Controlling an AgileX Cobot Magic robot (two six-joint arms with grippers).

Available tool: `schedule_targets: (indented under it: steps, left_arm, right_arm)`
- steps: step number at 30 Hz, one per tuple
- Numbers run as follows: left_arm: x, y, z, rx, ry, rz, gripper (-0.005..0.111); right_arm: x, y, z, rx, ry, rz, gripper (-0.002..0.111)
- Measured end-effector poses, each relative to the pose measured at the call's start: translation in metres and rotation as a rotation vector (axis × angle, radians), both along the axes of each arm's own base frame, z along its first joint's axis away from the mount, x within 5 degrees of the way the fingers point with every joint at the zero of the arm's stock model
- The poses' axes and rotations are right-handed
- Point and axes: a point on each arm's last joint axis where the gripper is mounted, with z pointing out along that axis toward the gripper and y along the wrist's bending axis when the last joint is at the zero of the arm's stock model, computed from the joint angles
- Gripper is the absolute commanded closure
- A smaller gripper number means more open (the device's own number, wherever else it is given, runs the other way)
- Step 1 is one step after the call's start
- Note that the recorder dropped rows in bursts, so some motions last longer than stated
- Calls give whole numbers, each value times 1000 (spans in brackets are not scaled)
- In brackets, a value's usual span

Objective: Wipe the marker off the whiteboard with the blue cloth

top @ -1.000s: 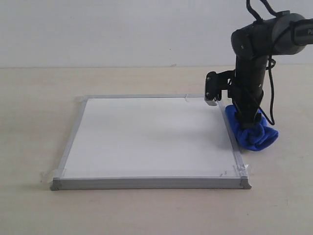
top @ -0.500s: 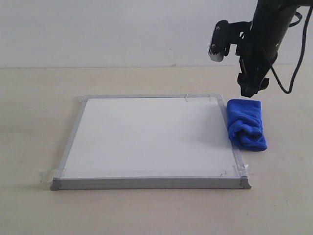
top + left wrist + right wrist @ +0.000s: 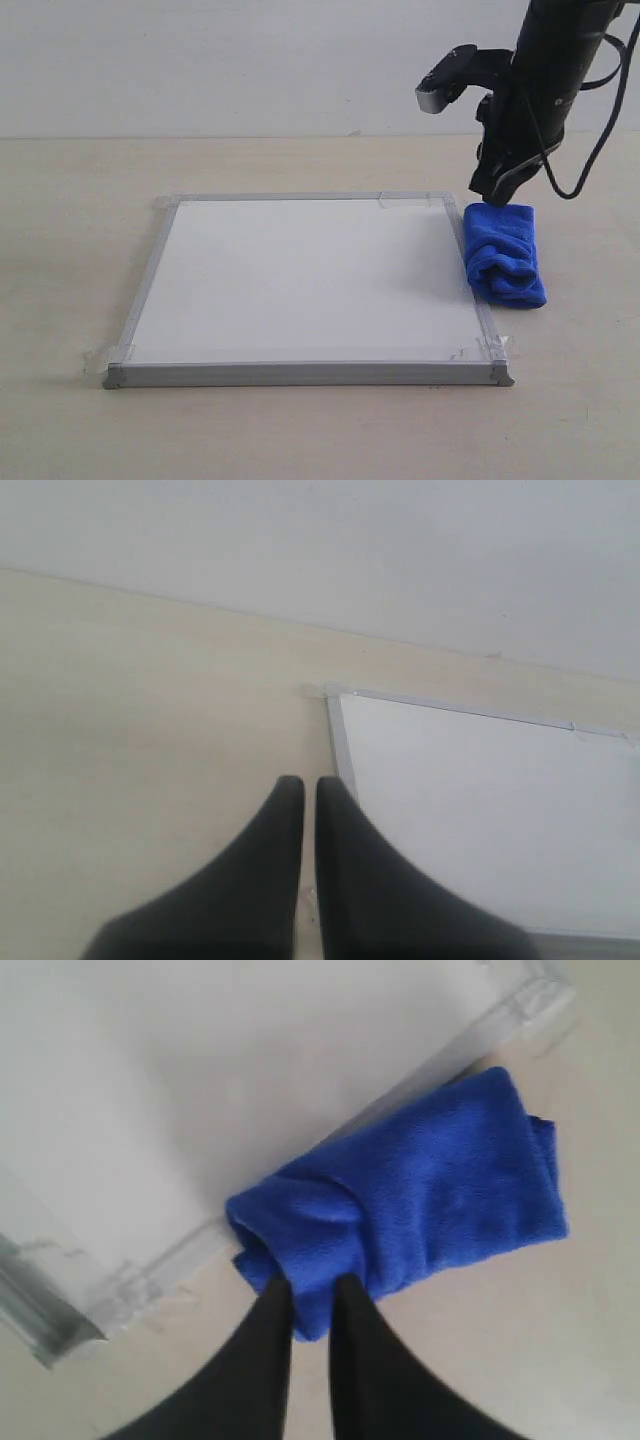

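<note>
Blue cloth (image 3: 505, 262) lies bunched on the table (image 3: 300, 430), outside the whiteboard (image 3: 300, 280) and touching the far half of its right frame. It looks soft, light and thick, so it will fold and squash under pressure and may unroll if taken by one loose layer. Its near end is a round, fat fold, and I think a pinch across that whole fold, or across the middle, would hold best. Over the near end hangs the right gripper (image 3: 497, 192), its fingers almost together with only a thin gap and nothing between them; whether it touches the fabric I cannot tell. The left gripper (image 3: 309, 785) is also nearly closed and empty, short of the board's near left corner. No red ink shows on the board.
</note>
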Motion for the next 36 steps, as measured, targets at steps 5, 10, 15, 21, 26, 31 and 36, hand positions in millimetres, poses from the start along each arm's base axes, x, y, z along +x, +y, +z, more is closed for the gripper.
schedule_targets:
  steps: [5,10,15,21,26,31,36]
  left_arm:
    - [0,0,0,0,0,0,102]
    - [0,0,0,0,0,0,102]
    - [0,0,0,0,0,0,102]
    - [0,0,0,0,0,0,102]
    - [0,0,0,0,0,0,102]
    - [0,0,0,0,0,0,102]
    - [0,0,0,0,0,0,102]
  right_arm:
    - [4,16,-9,186,31,-123,108]
    - [15,20,-42,205,88,-211,108]
    - [24,16,-71,151,118,-267,108]
    - [27,11,-74,100,83,-326,108]
    - [24,-2,-76,-31,96,-417,108]
    - [22,-1,-79,-34,130,-429,108]
    - [21,-1,-90,-49,179,-430,108]
